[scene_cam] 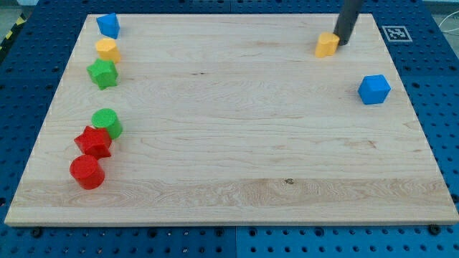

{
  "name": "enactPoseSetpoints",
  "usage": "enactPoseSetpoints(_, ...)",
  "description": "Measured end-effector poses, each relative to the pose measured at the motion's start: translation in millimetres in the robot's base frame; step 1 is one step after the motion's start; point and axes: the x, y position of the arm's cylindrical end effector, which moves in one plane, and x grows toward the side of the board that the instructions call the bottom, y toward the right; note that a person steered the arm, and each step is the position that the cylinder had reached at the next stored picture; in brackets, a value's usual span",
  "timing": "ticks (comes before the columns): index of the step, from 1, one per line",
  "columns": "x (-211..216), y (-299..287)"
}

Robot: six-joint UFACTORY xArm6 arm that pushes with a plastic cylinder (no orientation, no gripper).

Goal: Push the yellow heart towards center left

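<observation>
A yellow block, seemingly the heart, lies near the view's top right of the wooden board. My tip is right at its right side, touching or almost touching it. The dark rod rises from there out of the view's top edge. A second yellow block, with a rounded many-sided shape, lies at the top left.
Along the left side lie a blue block, a green star, a green cylinder, a red star and a red cylinder. A blue cube sits at the right, below my tip.
</observation>
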Motion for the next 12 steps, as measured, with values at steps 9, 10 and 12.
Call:
enactPoseSetpoints(9, 98.4, -84.5)
enactPoseSetpoints(10, 102.9, -129.9)
enactPoseSetpoints(12, 117.3, -204.4)
